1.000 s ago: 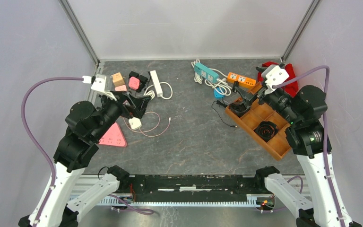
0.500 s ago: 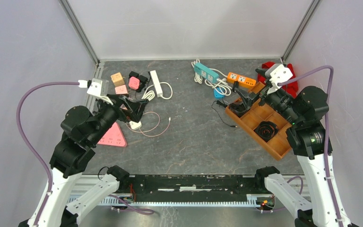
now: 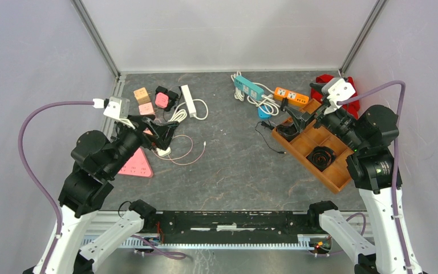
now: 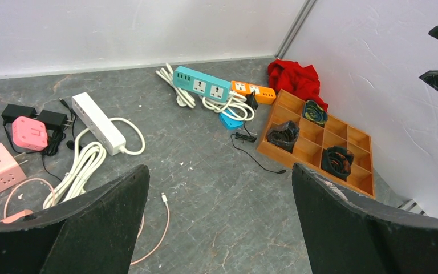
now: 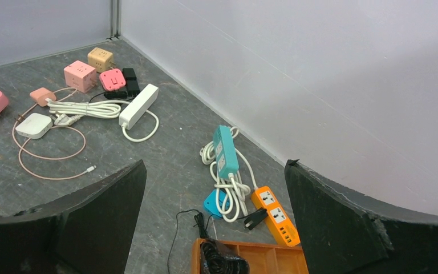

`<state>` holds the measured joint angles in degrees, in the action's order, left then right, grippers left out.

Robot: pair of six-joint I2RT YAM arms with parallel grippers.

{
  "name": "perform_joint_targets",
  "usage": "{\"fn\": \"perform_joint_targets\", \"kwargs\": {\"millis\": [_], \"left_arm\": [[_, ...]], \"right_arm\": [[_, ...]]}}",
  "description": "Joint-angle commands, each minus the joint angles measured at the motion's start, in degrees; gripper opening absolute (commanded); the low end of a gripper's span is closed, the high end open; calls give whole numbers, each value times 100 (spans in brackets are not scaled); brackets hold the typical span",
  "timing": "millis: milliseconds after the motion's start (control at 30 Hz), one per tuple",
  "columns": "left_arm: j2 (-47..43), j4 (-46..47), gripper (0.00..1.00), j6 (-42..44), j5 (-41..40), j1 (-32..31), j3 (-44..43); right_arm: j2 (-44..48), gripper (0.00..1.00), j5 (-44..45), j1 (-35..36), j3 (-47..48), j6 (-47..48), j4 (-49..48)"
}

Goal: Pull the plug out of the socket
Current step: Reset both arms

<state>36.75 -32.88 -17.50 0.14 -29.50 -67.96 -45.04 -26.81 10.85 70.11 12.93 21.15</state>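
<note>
Plug (image 5: 255,218), black, seemingly seated in orange power strip (image 5: 274,220); left fingers (image 4: 63,240) and right fingers (image 5: 63,228) spread wide, empty, ready to grasp.

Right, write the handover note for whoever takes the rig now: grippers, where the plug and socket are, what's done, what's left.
Left gripper: open, empty, over the left side of the table.
Right gripper: open, empty, over the far end of the wooden tray, closest to the job.
Black plug: appears seated in the orange power strip, far right of the table, beside the teal power strip.
Done: nothing yet; the plug is untouched.
Left: probably steady the orange strip, grip the plug and pull it out.
</note>
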Motion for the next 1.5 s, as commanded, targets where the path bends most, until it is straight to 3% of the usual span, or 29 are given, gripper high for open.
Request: {"fn": "perform_joint_targets", "kwargs": {"millis": [0, 1467], "left_arm": [[-38, 157, 100, 159, 129, -22, 34], [-10, 423, 100, 87, 421, -22, 360]], "right_arm": [[53, 98, -45, -35, 29, 47, -66], [79, 98, 104, -133, -242, 210, -142]]}}
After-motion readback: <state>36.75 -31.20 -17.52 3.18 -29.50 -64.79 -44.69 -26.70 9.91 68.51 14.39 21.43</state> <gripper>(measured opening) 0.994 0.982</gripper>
